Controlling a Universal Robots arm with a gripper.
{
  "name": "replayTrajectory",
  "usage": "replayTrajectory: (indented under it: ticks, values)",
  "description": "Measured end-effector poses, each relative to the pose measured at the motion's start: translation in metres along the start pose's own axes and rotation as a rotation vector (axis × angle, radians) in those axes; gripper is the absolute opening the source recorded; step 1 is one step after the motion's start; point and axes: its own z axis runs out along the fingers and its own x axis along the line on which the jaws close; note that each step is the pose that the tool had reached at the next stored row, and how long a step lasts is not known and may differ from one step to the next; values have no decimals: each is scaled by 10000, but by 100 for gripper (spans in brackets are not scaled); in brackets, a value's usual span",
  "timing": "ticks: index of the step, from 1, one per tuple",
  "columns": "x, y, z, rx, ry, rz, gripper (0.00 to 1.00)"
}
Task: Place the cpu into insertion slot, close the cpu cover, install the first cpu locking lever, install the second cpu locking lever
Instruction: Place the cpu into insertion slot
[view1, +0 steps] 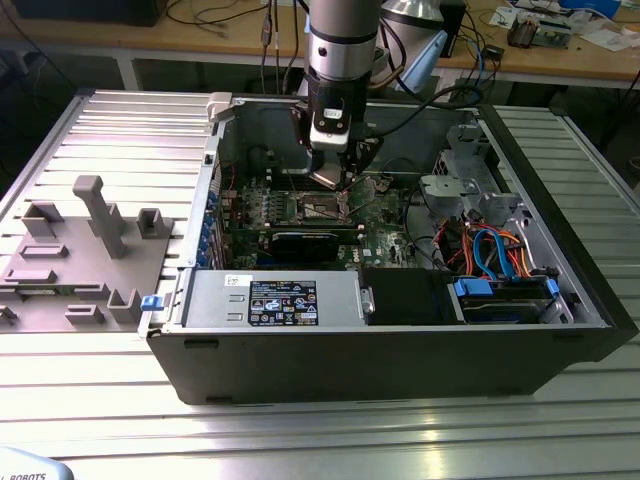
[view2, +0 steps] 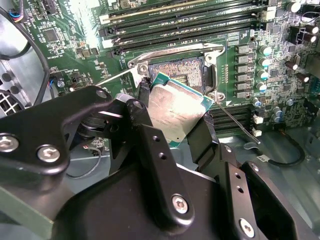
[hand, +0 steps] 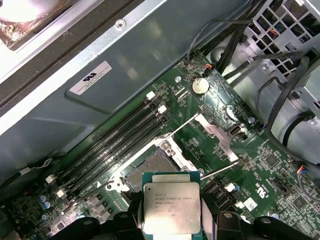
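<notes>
The insertion slot (hand: 151, 167) lies open and dark, with no chip in it. Just beside the slot, the gripper (view2: 173, 115) grasps the cpu (hand: 171, 207) by two edges. Past the slot, the cpu cover (hand: 215, 134) stands lifted and a locking lever (hand: 220, 170) is unhooked. I judge all four steps remain.

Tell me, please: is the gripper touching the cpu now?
Touching. In the second wrist view the gripper has its black fingers pressed against opposite edges of the cpu, with no gap.
</notes>
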Motion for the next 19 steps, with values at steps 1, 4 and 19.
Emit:
replayTrajectory:
  ticks: [1,4,19]
  values:
    - [0,0,1,0,-1,14,55]
    - [0,0,2,0,-3,54,55]
    - [0,-1,9,-1,-17,260,55]
